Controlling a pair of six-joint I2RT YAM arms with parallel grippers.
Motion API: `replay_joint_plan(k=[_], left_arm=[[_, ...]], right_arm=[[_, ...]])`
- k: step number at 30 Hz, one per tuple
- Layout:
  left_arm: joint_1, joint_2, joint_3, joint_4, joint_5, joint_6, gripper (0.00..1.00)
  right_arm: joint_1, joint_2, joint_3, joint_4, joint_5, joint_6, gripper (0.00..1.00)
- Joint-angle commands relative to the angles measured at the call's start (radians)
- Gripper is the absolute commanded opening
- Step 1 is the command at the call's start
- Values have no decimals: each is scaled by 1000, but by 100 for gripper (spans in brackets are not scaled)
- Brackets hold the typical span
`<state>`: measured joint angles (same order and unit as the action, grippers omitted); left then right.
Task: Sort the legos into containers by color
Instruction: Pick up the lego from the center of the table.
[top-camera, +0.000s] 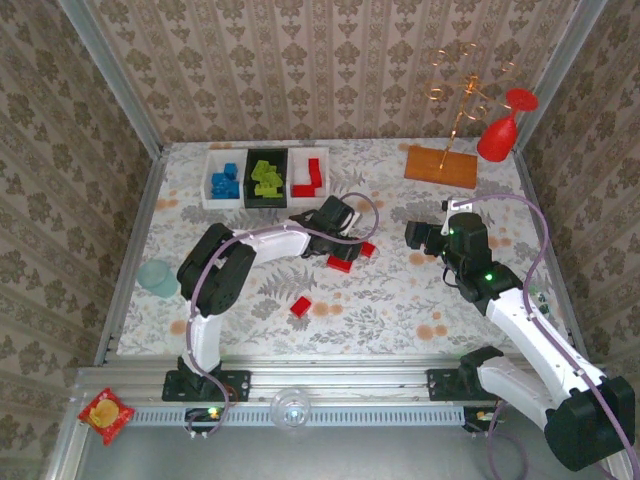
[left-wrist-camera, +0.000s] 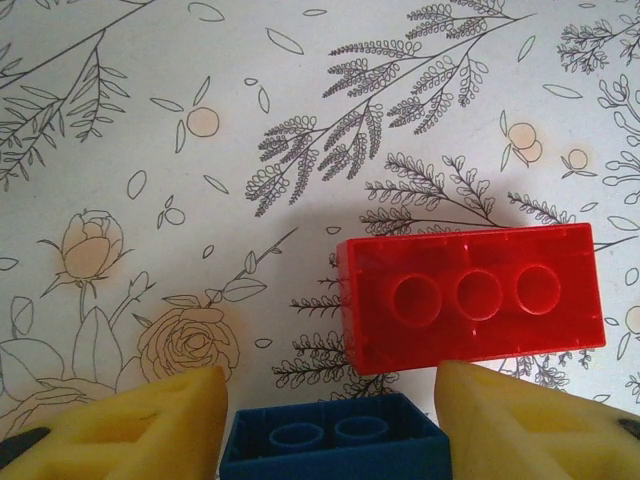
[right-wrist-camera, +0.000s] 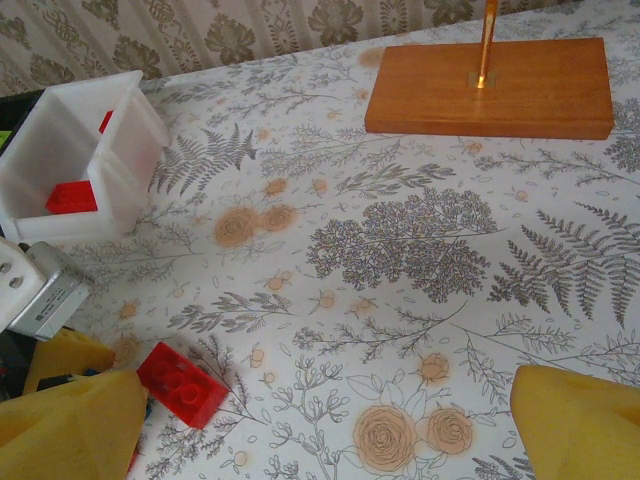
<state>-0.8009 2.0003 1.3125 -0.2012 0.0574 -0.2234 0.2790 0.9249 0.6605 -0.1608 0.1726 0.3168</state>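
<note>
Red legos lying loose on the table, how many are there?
3: a red lego by the left gripper, another to its right, a third nearer the arm bases. The left arm may hide more.

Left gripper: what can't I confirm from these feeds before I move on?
1. Left wrist view: the blue brick, between the fingers of the left gripper, is cut off by the bottom edge; contact unconfirmed.
2. Top view: the gripper body covers that brick.
3. Right wrist view: the near wall of the white bin hides some of its red bricks; count unclear.
</note>
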Motion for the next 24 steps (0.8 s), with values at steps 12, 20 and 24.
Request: replay_joint_plan(k=[12, 20, 24], left_arm=[[3, -25, -41, -16, -4, -13, 57], [31, -88, -70, 39, -25, -20, 47], [90, -199, -134, 80, -57, -21, 45]], right_arm=[[-6, -4, -7, 11, -7, 4, 95], [-6, -8, -7, 11, -13, 1, 96], [1, -11, -19, 67, -126, -8, 94]])
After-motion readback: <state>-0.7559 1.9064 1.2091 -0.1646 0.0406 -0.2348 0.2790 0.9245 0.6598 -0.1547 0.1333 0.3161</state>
